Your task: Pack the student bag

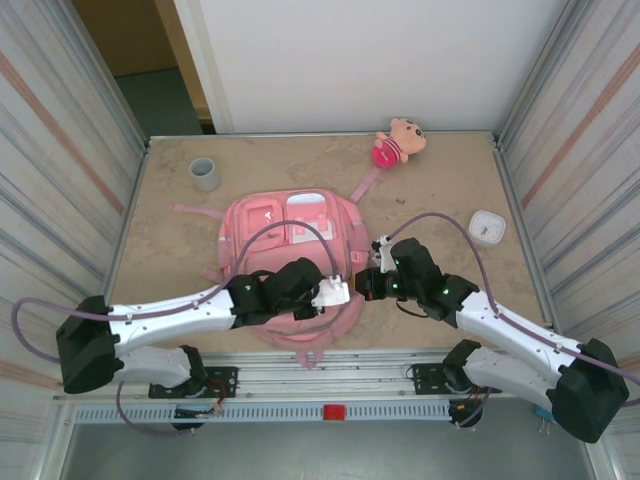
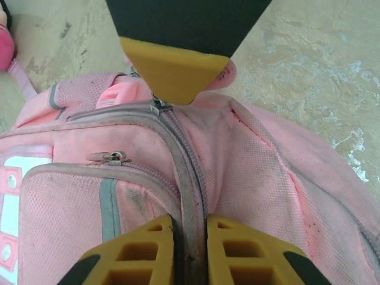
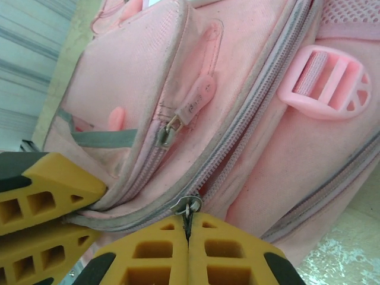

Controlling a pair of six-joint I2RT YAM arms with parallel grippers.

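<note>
The student bag (image 1: pixel 285 228) is a big soft pink backpack lying flat in the middle of the table. My left gripper (image 1: pixel 337 292) is at its near right corner, and in the left wrist view it (image 2: pixel 190 224) is shut on the grey zipper seam (image 2: pixel 189 178) of the bag (image 2: pixel 261 172). My right gripper (image 1: pixel 366 283) faces it from the right. In the right wrist view it (image 3: pixel 189 222) is shut on the metal zipper pull (image 3: pixel 189 205) of the main zipper on the bag (image 3: pixel 130 71). Both grippers sit close together on the same seam.
A pink plush doll (image 1: pixel 398 143) lies at the back right. A grey cup (image 1: pixel 205 173) stands at the back left and a small white box (image 1: pixel 487 227) on the right. A pocket zipper tab (image 3: pixel 196 101) and a pink strap buckle (image 3: pixel 323 80) lie near the right jaws.
</note>
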